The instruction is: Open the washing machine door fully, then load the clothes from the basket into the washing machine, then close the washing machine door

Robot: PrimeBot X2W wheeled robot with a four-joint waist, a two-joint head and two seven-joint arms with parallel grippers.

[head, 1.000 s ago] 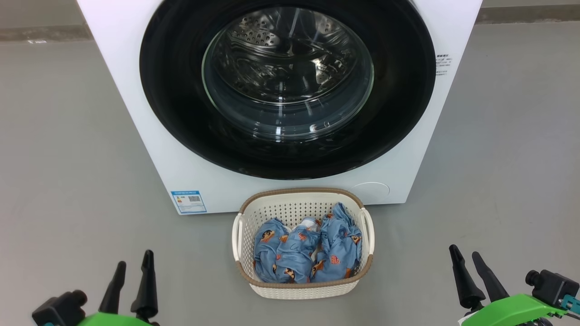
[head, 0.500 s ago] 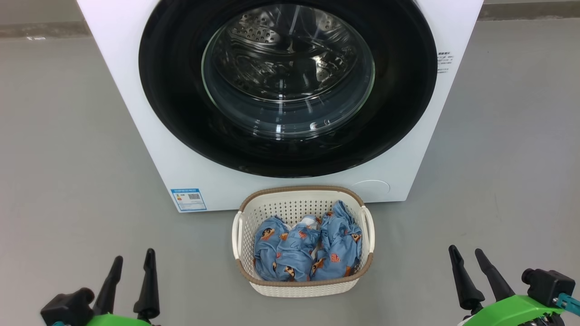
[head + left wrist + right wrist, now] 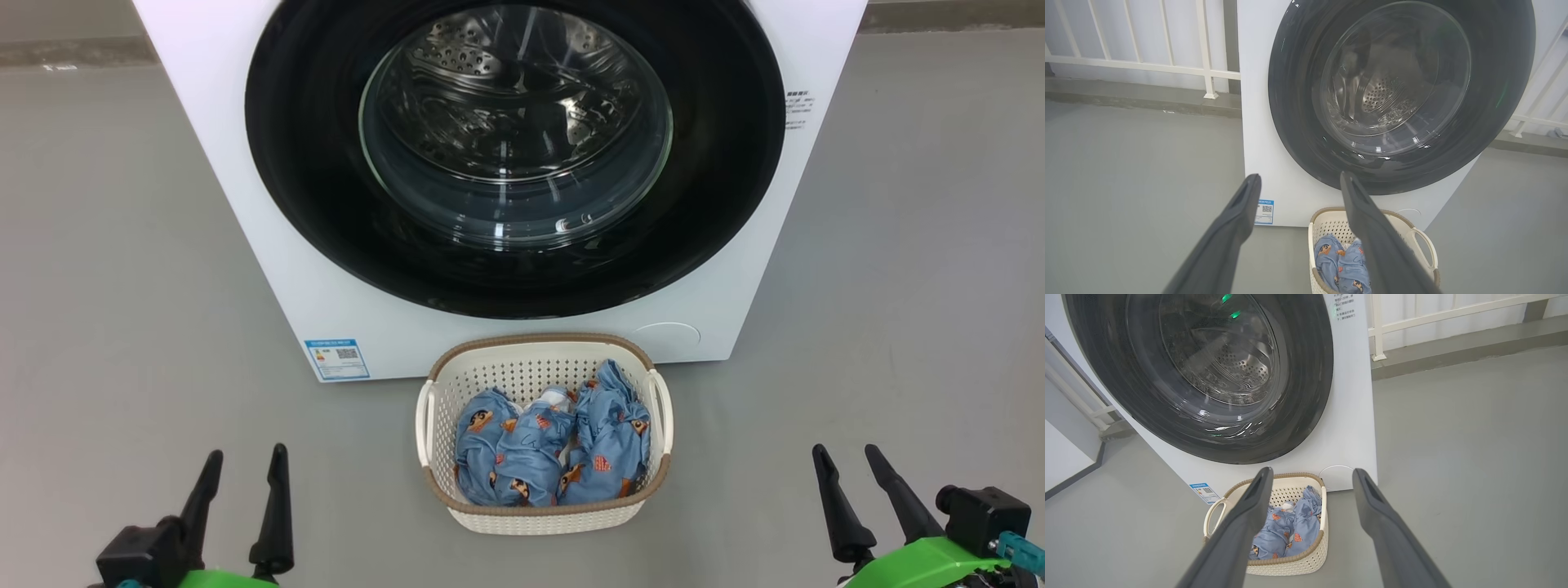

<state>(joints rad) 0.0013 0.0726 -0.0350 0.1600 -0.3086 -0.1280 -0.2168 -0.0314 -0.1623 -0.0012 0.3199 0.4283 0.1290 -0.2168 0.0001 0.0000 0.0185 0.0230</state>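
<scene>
The washing machine door (image 3: 310, 163) is shut flat on the white washing machine (image 3: 245, 212). The basket (image 3: 539, 519) is set on the grey floor (image 3: 122, 286) just in front of the machine, below the door. The clothes (image 3: 547, 449) are piled inside the basket. The left jaws are spread apart at the lower left, with nothing between them. The right jaws are spread apart at the lower right, empty too, well apart from the basket.

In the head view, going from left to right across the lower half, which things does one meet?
Left pincer → blue label sticker → basket → right pincer.
</scene>
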